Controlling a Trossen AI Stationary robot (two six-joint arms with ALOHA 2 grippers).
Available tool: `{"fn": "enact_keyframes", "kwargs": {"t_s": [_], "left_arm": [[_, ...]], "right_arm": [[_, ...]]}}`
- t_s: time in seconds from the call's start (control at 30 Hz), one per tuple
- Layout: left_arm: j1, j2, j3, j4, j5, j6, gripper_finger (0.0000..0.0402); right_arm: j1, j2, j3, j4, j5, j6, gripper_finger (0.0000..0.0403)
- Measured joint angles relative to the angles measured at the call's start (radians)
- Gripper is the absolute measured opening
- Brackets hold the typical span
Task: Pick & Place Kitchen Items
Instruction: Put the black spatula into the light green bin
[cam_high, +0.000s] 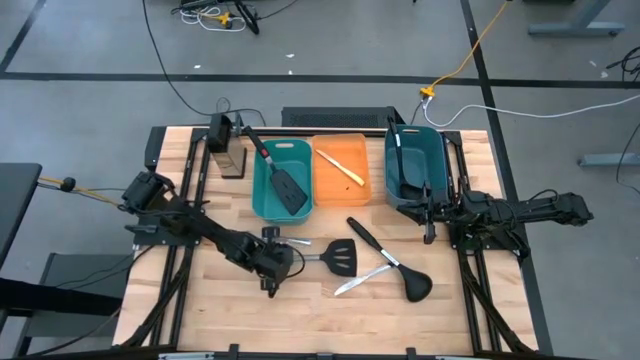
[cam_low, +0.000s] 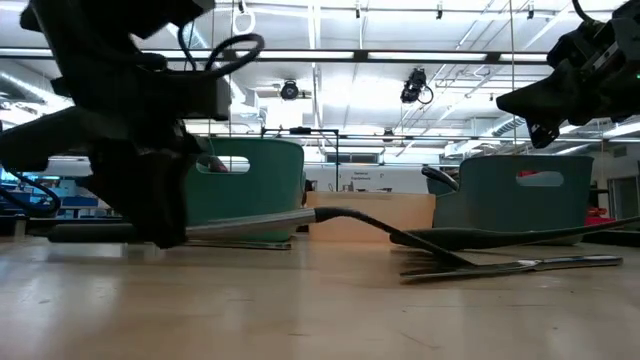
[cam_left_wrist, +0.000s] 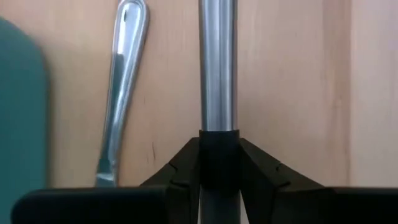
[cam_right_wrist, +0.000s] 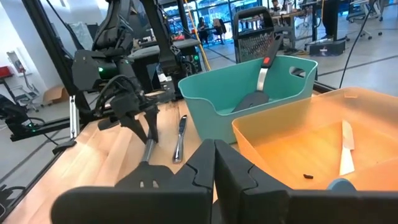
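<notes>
Just in front of the light-teal rectangular plastic bin (cam_high: 282, 178), on the bare wooden table (cam_high: 200, 310), the left gripper (cam_high: 284, 257) is down at table level with its two dark fingers (cam_left_wrist: 180, 174) pinched onto the black handle of the black slotted spatula (cam_high: 340, 258). The spatula lies flat, handle toward the gripper, head pointing away from it. A small silver knife (cam_left_wrist: 121, 81) lies right beside that handle, parallel to it and apart from it. Farther from the teal bin, past the spatula's head, a black ladle (cam_high: 400, 270) and another silver knife (cam_high: 362, 279) cross each other.

A second black spatula with a red-tipped handle (cam_high: 283, 178) rests inside the teal bin, and a cream-handled knife (cam_high: 340, 166) lies in the orange rectangular plastic bin (cam_high: 340, 190) next to it.

The right gripper (cam_high: 430, 208) hangs closed and empty over the near edge of the dark-teal bin (cam_high: 438, 170) beyond the orange one.

The spatula looks light and stiff, but its polished round shaft is likely slippery — a hold at the far end of the handle would leave the head free to droop or swing on the lift. Taking it nearer the head would probably balance better.
</notes>
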Motion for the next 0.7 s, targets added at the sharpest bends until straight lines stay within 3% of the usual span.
{"fn": "enact_keyframes", "kwargs": {"t_s": [0.17,0.37,0.53,0.7], "left_arm": [[-0.041,-0.067,0.0,-0.026,-0.05,0.034,0.0083],[-0.082,-0.251,0.002,-0.029,-0.095,0.143,0.0083],[-0.108,-0.487,-0.054,-0.006,-0.118,0.2,0.0083],[-0.121,-0.784,-0.245,0.125,-0.11,0.233,0.0083]], "right_arm": [[0.0,0.008,-0.001,0.009,0.0,0.001,0.0009],[0.001,0.015,-0.001,0.016,-0.002,0.008,0.0009],[0.002,0.016,-0.001,0.02,-0.002,0.018,0.0009],[0.002,0.023,-0.001,0.034,-0.002,0.019,0.0009]]}}
